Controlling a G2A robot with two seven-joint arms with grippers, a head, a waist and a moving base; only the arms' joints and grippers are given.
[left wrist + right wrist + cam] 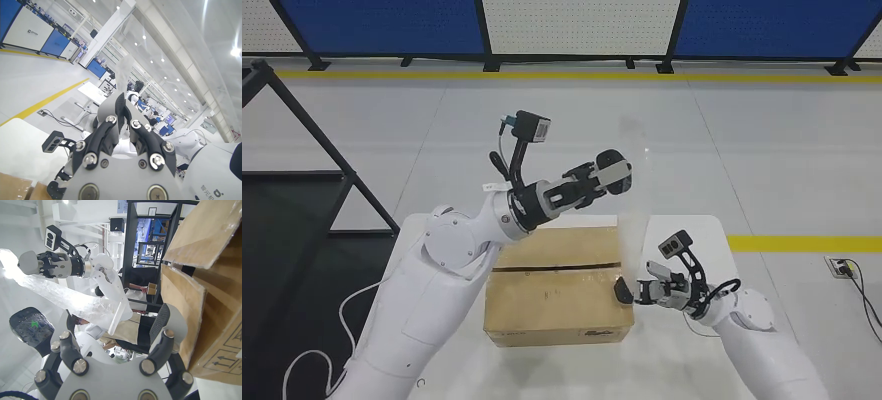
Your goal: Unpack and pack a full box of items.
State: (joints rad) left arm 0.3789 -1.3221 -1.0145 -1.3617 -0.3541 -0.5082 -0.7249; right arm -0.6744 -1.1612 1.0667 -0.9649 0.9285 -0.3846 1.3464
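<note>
A brown cardboard box point(552, 300) lies on the white table point(694, 232), its top flaps meeting at a middle seam. My left gripper point(614, 172) is raised above the box's far right corner, shut on a long strip of clear tape point(633, 205) that hangs down toward the box's right side. The left wrist view shows the fingers point(121, 106) pinching the tape point(123, 73). My right gripper point(634, 291) stands open beside the box's right face. In its wrist view the tape point(56, 291) runs from the left gripper point(28, 263) down between the open pads point(164, 321), and the box flaps point(189, 256) stand slightly ajar.
A black metal rack point(302, 200) stands to the left of the table. The table's right edge is close behind my right arm. Grey floor with a yellow line point(802, 243) lies beyond.
</note>
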